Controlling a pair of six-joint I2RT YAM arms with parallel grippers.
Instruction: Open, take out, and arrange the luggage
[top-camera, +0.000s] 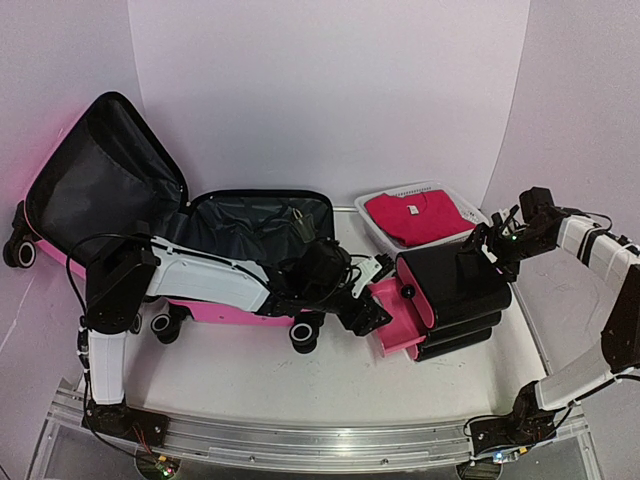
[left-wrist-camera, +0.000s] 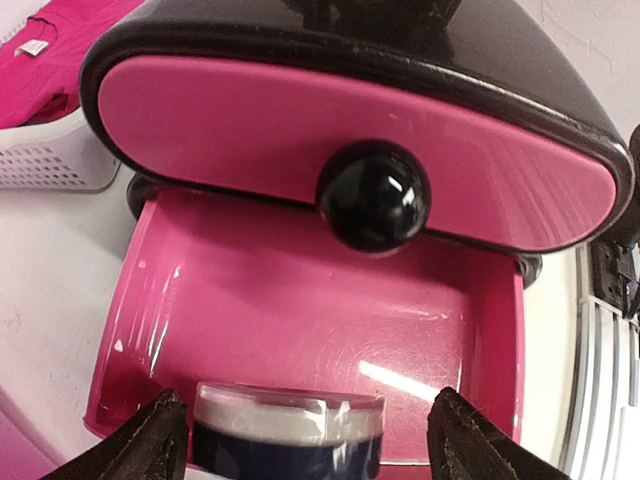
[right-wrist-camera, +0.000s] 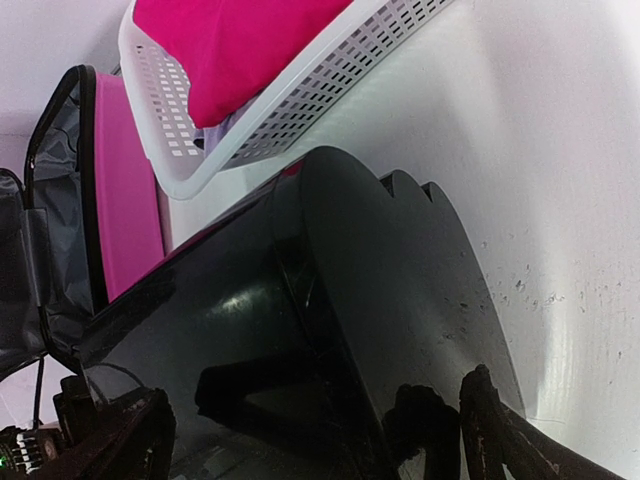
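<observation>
The luggage, stiff and smooth-shelled, probably slips; its zip rim suits gripping. Left fingers and right fingers stand open

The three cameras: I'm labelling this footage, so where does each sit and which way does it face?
Top external: above and behind the bases, looking down at the table; both arms and the open luggage show.
Left wrist: on the left arm, facing the pink drawer; the left gripper frames a jar.
Right wrist: on the right arm, looking across the black case toward the basket; the right gripper shows.
Both wrist views share the black case and basket.
</observation>
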